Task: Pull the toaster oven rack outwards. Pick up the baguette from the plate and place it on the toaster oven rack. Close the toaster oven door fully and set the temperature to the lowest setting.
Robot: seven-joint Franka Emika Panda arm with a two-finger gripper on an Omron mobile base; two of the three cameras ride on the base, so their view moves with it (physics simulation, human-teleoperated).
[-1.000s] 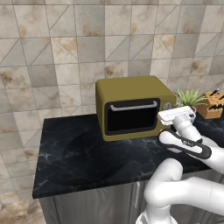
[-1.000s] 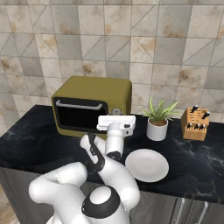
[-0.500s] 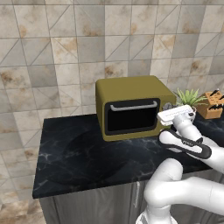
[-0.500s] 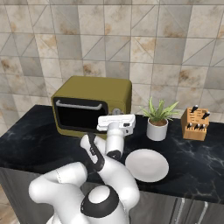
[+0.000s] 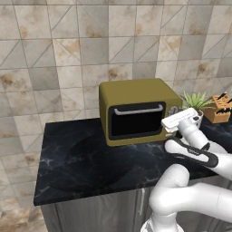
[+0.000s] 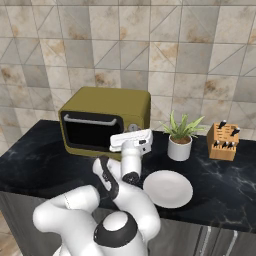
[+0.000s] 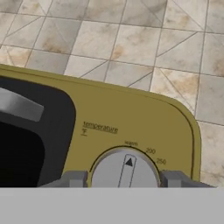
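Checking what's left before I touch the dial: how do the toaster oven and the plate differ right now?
The toaster oven is a boxy olive-yellow block standing tall at the back of the counter; the plate is a flat white round disc lying near the front edge. The toaster oven's door is shut, so its inside is hidden; the plate lies open and bare, no baguette on it. Both rest on the same dark marble counter.

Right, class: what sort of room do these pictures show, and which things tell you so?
Most likely a kitchen: a toaster oven stands on a dark marble counter against a tiled wall, with a knife block and a white plate nearby.
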